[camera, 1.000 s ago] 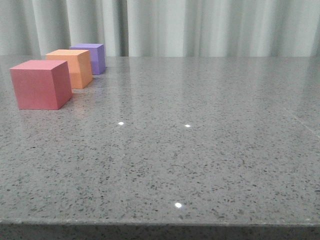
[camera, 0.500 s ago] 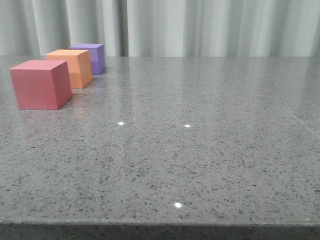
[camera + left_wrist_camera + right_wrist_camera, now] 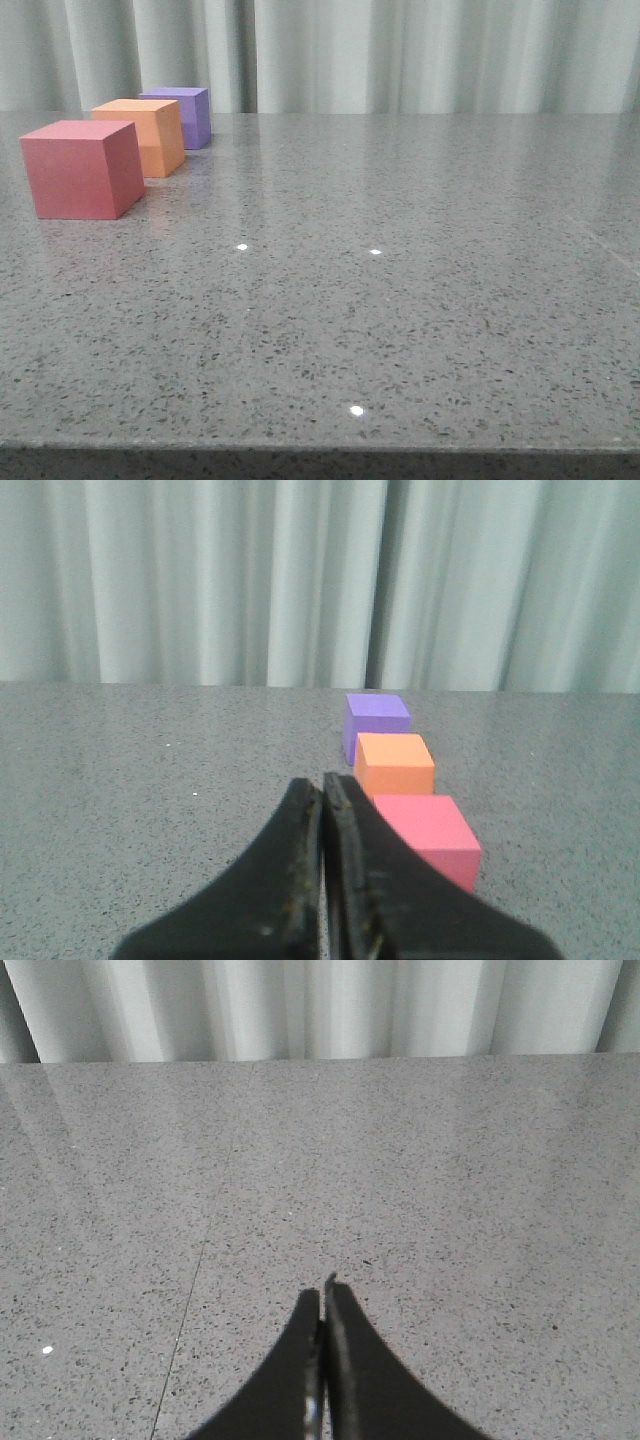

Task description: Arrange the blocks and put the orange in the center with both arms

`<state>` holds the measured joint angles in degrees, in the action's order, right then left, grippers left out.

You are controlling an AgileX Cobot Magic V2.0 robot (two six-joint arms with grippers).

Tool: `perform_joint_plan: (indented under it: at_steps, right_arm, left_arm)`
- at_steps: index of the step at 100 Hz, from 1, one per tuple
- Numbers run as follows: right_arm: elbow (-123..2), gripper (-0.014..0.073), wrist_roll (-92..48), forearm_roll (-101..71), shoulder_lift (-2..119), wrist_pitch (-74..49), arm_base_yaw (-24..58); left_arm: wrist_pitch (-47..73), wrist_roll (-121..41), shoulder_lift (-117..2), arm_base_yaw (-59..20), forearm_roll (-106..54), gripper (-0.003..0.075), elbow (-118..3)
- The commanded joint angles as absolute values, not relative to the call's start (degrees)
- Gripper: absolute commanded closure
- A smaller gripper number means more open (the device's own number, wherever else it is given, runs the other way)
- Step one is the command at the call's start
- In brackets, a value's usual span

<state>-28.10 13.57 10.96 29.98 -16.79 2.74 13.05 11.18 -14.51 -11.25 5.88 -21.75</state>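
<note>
- Left gripper: black fingers pressed together, holding nothing.
- Just beyond its tip: pinkish-red cube, then orange cube, then purple cube, on the speckled grey table.

No legible text, labels, brands, numbers or signs in any view — checked front and both wrist cameras. Cube faces are plain: pinkish-red cube, orange cube, purple cube — all unmarked. Speckled table likewise bare.
</note>
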Motion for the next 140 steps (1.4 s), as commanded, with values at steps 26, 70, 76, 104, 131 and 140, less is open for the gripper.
perform_joint_plan:
  at_steps: [26,70,76,104,131,140]
  right_arm:
    - [-29.66,0.0663,13.18,11.64,30.21,-12.13,2.32]
    - [-29.66,0.0663,13.18,11.64,30.21,-12.08,2.32]
    - [-29.66,0.0663,13.18,11.64,30.21,-12.15,2.32]
    - [-29.66,0.0663,13.18,11.64,30.21,-12.18,2.32]
    - [-29.66,0.0663,13.18,11.64,30.21,-12.18,2.32]
    - [-29.66,0.0663,13.18,11.64,30.21,-12.18,2.32]
  left_arm:
    - [4.89,5.84,-6.80,-9.18,2.29,0.0741,-11.95]
    - [-3.54,5.84,2.36,-6.40,2.57,0.0741,2.60]
    - [-2.62,5.84,2.36,-6.40,2.94,0.0741,2.60]
    - [-3.21,5.84,2.36,-6.11,3.45,0.0741,2.60]
    - [-3.21,5.84,2.36,-6.11,3.45,0.0741,2.60]
    - [-3.21,5.84,2.36,-6.11,3.45,0.0741,2.60]
